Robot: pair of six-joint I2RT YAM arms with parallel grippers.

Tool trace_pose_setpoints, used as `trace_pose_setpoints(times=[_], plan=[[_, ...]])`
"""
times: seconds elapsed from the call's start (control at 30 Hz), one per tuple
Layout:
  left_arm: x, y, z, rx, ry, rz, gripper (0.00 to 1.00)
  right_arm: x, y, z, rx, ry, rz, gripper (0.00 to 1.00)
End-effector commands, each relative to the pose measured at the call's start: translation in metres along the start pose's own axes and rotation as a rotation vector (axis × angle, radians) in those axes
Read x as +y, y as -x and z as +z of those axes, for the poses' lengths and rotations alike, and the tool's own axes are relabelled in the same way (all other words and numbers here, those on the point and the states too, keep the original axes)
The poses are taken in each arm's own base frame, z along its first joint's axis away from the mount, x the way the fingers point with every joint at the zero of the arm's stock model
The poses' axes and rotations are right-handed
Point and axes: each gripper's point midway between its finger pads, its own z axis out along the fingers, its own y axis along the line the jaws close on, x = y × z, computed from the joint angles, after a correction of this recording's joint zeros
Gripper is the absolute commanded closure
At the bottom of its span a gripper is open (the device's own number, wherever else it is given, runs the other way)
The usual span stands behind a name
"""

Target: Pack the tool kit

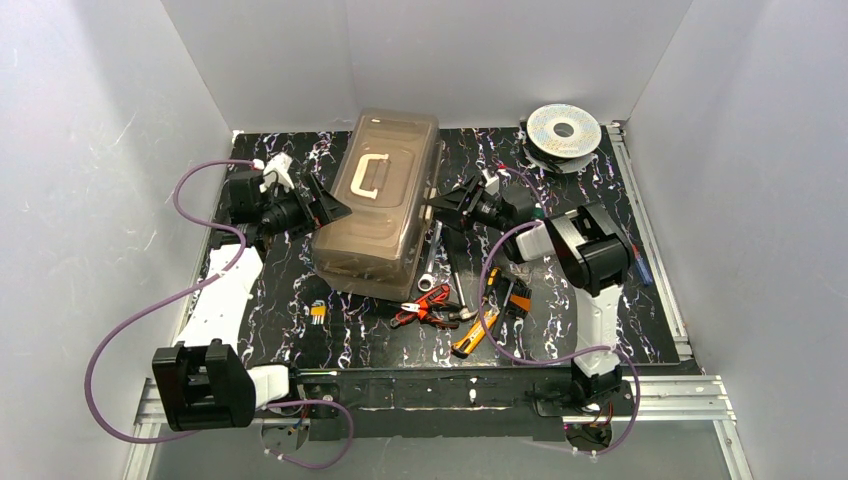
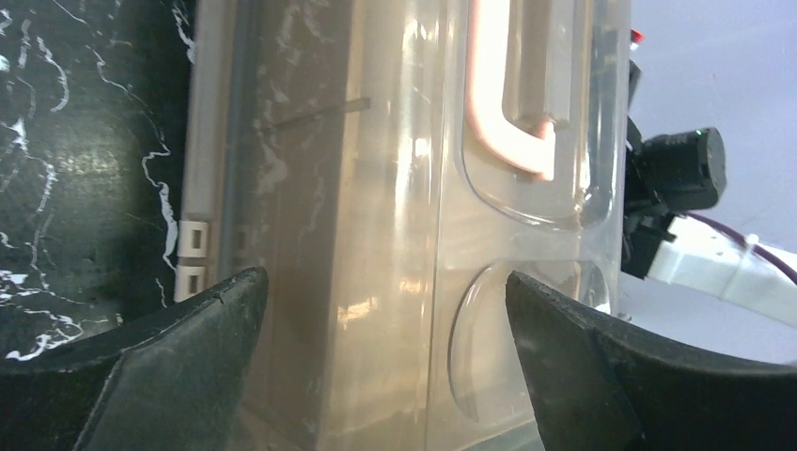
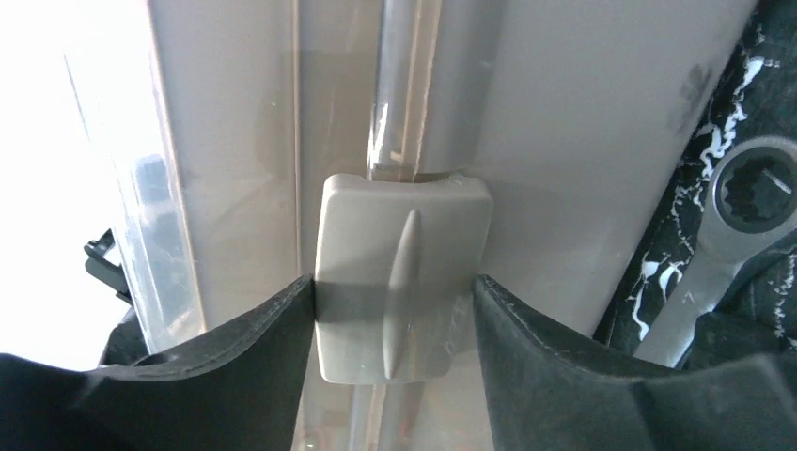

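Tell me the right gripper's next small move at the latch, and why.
Probably pinch the latch and swing it off the lid. The fingers of the right gripper sit against both sides of it, though a firm clamp can't be confirmed; the toolbox is shut while the pliers and knife lie outside on the table. The left gripper, open, faces the opposite side.

Top: you're looking down from above the table's near edge.
Wrists: you're facing the toolbox close-up, from opposite sides.
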Motion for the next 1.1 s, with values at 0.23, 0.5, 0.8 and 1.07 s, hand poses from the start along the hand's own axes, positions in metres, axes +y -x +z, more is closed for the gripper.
trace_pose_setpoints(times=[0.23, 0.5, 0.8, 1.07], plan=[[-0.005, -0.017, 0.008, 0.071, -0.072, 0.002, 0.02, 0.043, -0.003, 0.012, 0.029, 0.144, -0.002, 0.63], [-0.005, -0.017, 0.005, 0.067, -0.061, 0.014, 0.02, 0.015, -0.001, 0.005, 0.011, -0.021, -0.013, 0.28], [-0.007, -0.02, 0.009, 0.097, -0.088, -0.016, 0.02, 0.037, 0.004, 0.017, 0.03, 0.158, 0.035, 0.16], [-0.004, -0.023, 0.013, 0.114, -0.09, -0.031, 0.02, 0.041, 0.012, 0.026, 0.034, 0.238, 0.056, 0.14]])
